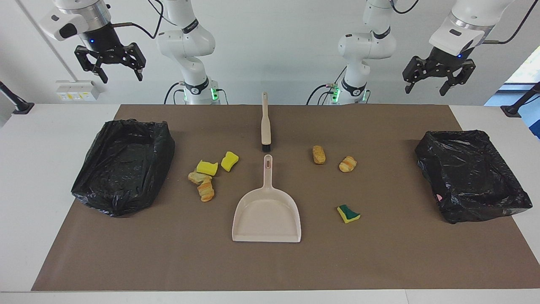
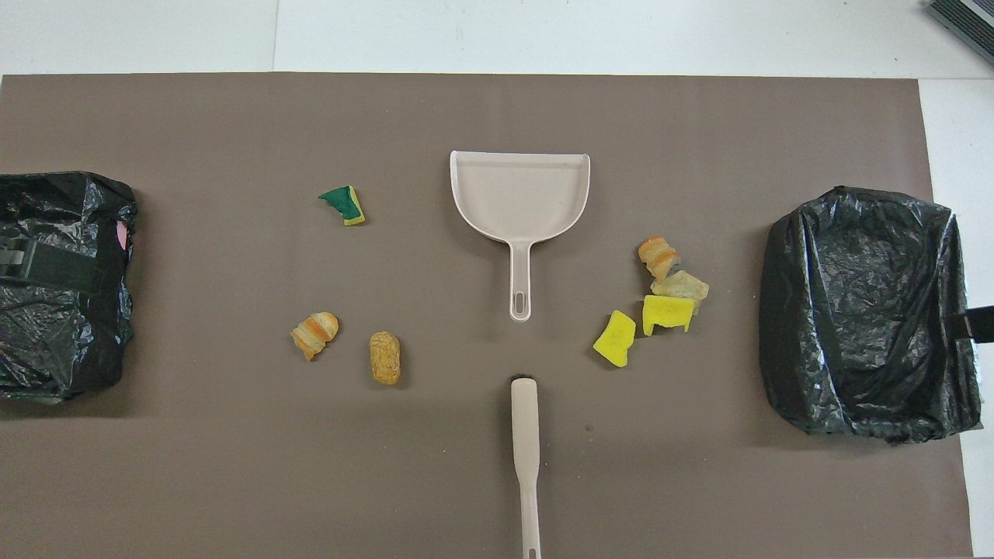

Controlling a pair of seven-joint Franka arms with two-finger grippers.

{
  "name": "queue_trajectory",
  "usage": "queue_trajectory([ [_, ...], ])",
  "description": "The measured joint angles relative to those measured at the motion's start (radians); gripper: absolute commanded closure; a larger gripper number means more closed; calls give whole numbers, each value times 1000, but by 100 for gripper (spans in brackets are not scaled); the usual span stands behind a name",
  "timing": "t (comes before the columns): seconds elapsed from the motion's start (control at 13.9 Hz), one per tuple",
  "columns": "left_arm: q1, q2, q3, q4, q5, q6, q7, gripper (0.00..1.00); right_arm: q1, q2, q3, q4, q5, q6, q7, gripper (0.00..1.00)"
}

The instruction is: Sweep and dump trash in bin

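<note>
Yellow sponge and striped bread scraps (image 1: 205,177) lie around the dustpan (image 1: 266,215), at nine and two o'clock. Left gripper (image 1: 430,86) and right gripper (image 1: 120,77) hang raised, jaws released, empty.

A bare strip of the brown table mat (image 1: 379,261) is left between the beige plastic dustpan (image 1: 267,217) and each black bag-lined bin (image 1: 122,164). The way on the right arm's side is narrowed by a cluster of yellow sponge and bread-like bits (image 1: 206,177).
</note>
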Motion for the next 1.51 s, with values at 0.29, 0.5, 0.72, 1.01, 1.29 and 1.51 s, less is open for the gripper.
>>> queue_trajectory([
  [0.29, 0, -1, 0, 0, 0, 0, 0, 0, 0, 0, 24, 6, 0, -1, 8, 0],
  [0.5, -1, -2, -5, 0, 0, 0, 0, 0, 0, 0, 24, 6, 0, -1, 10, 0],
  [0.72, -2, -2, -12, -1, 0, 0, 0, 0, 0, 0, 24, 6, 0, -1, 14, 0],
  [1.01, -18, -31, -51, -51, -18, 2, -27, 0, 0, 0, 23, 7, 0, -1, 16, 0],
  [1.29, -34, -140, -161, -257, -75, 113, -153, 0, -2, 0, 21, 7, 0, -1, 19, 0],
  [1.51, -41, -206, -286, -432, -134, 188, -235, 0, -5, 1, 18, -8, 0, -2, 19, 0],
])
